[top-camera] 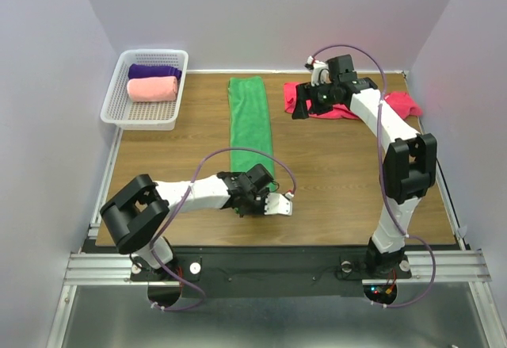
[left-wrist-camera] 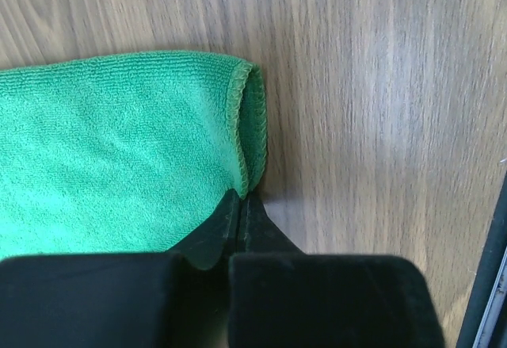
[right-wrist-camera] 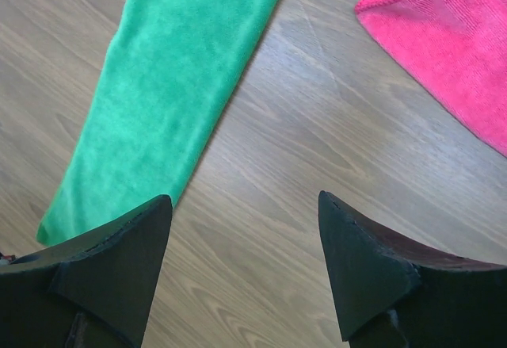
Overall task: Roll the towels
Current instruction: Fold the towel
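Note:
A green towel [top-camera: 250, 122] lies flat as a long strip on the wooden table, running from far to near. My left gripper [top-camera: 266, 189] sits at its near end. In the left wrist view the jaws [left-wrist-camera: 242, 199] are shut, pinching the hemmed corner of the green towel [left-wrist-camera: 119, 150]. A crimson towel [top-camera: 402, 104] lies crumpled at the far right, partly hidden by my right arm. My right gripper [top-camera: 300, 105] hovers open between the two towels, over bare wood [right-wrist-camera: 245, 205], with the green towel [right-wrist-camera: 182, 70] to its left and the crimson towel [right-wrist-camera: 451, 39] to its right.
A white mesh basket [top-camera: 117, 86] stands at the far left corner, holding a purple rolled towel [top-camera: 154, 70] and a salmon-pink rolled towel [top-camera: 152, 89]. Walls close in the table on the left, back and right.

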`<state>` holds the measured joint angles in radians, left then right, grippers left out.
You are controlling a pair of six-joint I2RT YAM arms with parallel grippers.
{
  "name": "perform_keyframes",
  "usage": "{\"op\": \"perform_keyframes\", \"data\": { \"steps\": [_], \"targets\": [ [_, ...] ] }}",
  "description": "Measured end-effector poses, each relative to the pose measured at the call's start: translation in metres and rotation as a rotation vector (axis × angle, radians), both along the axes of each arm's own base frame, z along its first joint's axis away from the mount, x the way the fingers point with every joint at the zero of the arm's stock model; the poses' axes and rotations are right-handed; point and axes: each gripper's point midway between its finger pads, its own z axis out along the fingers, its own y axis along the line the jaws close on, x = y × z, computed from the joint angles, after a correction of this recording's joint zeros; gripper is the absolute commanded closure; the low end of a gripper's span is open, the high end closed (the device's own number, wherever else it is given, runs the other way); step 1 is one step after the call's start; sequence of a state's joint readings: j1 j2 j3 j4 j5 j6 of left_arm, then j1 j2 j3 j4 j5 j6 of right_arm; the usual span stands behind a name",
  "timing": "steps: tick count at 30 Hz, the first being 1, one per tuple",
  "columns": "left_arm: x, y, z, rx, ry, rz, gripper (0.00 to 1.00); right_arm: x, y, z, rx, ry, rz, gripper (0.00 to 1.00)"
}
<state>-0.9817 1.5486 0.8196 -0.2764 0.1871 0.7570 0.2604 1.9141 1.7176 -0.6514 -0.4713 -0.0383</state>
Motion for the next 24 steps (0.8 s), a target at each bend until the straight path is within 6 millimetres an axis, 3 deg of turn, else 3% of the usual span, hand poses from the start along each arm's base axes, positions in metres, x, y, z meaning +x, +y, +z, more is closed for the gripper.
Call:
{"op": "perform_keyframes", "data": {
  "steps": [4,7,10,13,18,24],
  "targets": [
    [-0.009,0.001,0.002,0.013,0.04,-0.012,1.0,0.0,-0.004,0.0,-0.004,-0.001,0.001,0.21],
    [-0.028,0.003,0.007,0.032,0.127,-0.046,1.0,-0.003,-0.004,0.0,-0.005,-0.002,0.013,0.2],
    [-0.039,0.0,0.021,0.025,0.184,-0.074,1.0,-0.009,-0.005,-0.003,-0.009,0.008,0.022,0.2],
    [-0.037,-0.007,0.039,0.004,0.187,-0.094,1.0,-0.012,-0.004,-0.006,-0.009,0.019,0.031,0.2],
    [-0.004,-0.004,0.052,-0.002,0.17,-0.063,1.0,-0.015,-0.003,-0.009,-0.003,0.032,0.041,0.2],
    [0.068,0.004,0.059,0.007,0.122,0.012,1.0,-0.015,-0.005,-0.009,-0.001,0.029,0.045,0.2]
  ]
}}
